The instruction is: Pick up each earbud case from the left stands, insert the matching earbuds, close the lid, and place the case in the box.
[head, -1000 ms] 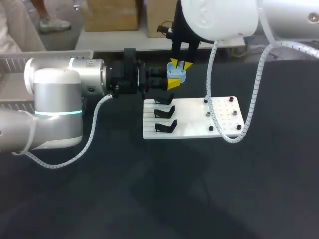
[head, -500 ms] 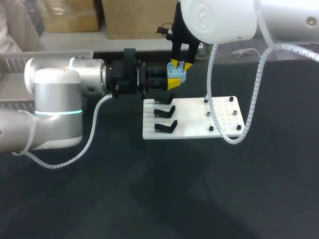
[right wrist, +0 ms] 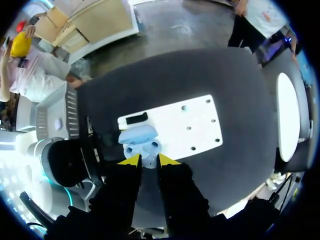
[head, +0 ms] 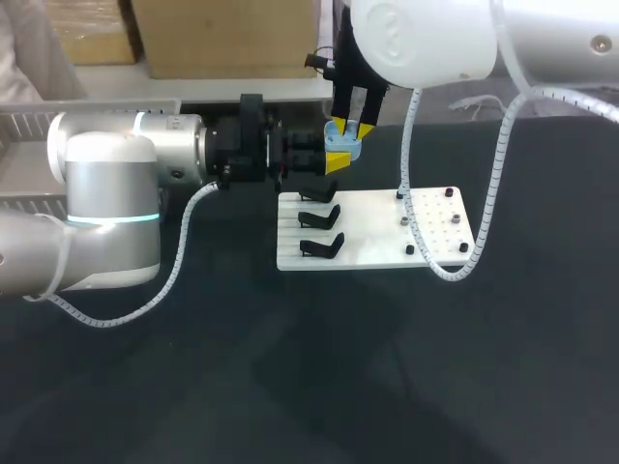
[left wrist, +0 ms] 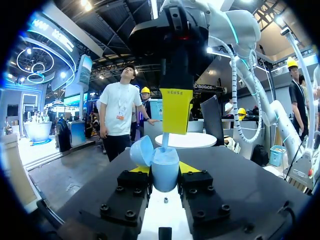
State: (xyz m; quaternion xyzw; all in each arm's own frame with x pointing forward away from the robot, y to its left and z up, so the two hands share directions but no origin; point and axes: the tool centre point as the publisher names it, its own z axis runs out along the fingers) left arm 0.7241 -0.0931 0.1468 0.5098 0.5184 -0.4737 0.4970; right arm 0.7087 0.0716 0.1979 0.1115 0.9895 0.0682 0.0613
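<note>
Nearest me the white board [head: 377, 242] lies on the table [head: 290, 387], and its three black stands [head: 321, 217] carry no case. Above the board's far edge my left gripper [left wrist: 164, 169] clamps the blue earbud case [head: 341, 147] from both sides, lid [left wrist: 141, 151] hinged open, so the wells face up for loading. My right gripper [right wrist: 148, 160] hangs straight above, fingers narrow, pinching a pale earbud [left wrist: 165, 141] at the case's mouth. I judge upward its freest way out; the stands sit close below.
</note>
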